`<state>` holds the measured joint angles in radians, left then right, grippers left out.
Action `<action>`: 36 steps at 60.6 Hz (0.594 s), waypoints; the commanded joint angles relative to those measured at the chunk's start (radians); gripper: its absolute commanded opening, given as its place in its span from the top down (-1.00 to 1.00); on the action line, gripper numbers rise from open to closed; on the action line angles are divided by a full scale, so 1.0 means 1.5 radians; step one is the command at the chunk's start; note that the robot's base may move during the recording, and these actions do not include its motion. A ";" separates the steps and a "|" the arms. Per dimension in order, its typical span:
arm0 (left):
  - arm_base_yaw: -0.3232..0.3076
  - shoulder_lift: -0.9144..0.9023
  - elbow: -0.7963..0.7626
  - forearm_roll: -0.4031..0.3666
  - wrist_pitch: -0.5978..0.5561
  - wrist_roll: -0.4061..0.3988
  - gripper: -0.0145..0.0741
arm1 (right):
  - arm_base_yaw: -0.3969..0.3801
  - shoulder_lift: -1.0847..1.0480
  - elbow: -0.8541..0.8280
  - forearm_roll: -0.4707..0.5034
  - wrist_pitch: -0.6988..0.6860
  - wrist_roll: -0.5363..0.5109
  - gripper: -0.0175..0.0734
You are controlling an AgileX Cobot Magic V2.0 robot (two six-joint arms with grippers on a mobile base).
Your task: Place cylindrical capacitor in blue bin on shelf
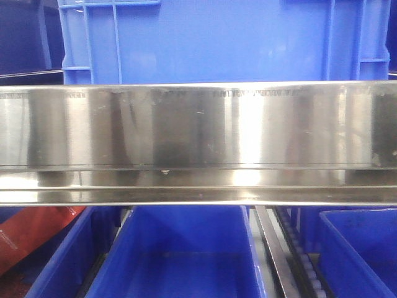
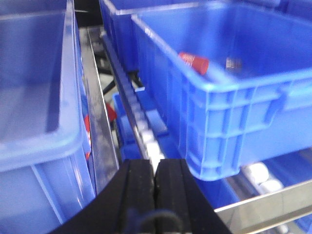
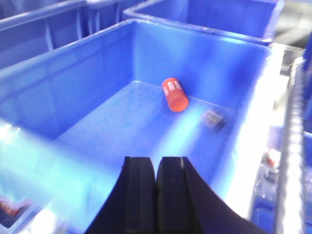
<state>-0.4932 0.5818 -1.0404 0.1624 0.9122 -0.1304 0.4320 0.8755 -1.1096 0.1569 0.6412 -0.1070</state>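
Black fingers of the right gripper (image 3: 156, 195) press together with nothing between them. Past them lies the blue bin (image 3: 58, 83), holding a red can (image 3: 174, 94) and, beside it, a small dark thing, maybe the cylindrical capacitor (image 3: 213, 118). The left gripper (image 2: 156, 195) is pressed together too, likely just waiting.

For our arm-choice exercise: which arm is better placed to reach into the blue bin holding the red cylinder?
Right, probably: the right gripper is over the blue bin, facing the red cylinder; the left gripper is outside its wall.
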 commanded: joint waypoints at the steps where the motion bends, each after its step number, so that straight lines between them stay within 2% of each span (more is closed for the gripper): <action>1: 0.002 -0.004 0.018 0.001 -0.023 -0.006 0.92 | 0.000 -0.084 0.075 -0.008 -0.058 -0.005 0.96; 21: 0.002 -0.004 0.049 0.001 -0.024 -0.006 0.92 | 0.000 -0.300 0.277 -0.011 -0.127 -0.005 0.96; 36: 0.002 -0.004 0.049 0.002 -0.026 -0.006 0.92 | 0.000 -0.327 0.311 -0.011 -0.129 -0.005 0.97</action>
<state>-0.4932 0.5818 -0.9690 0.1630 0.8911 -0.1304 0.4320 0.3909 -0.6464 0.1508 0.4701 -0.1079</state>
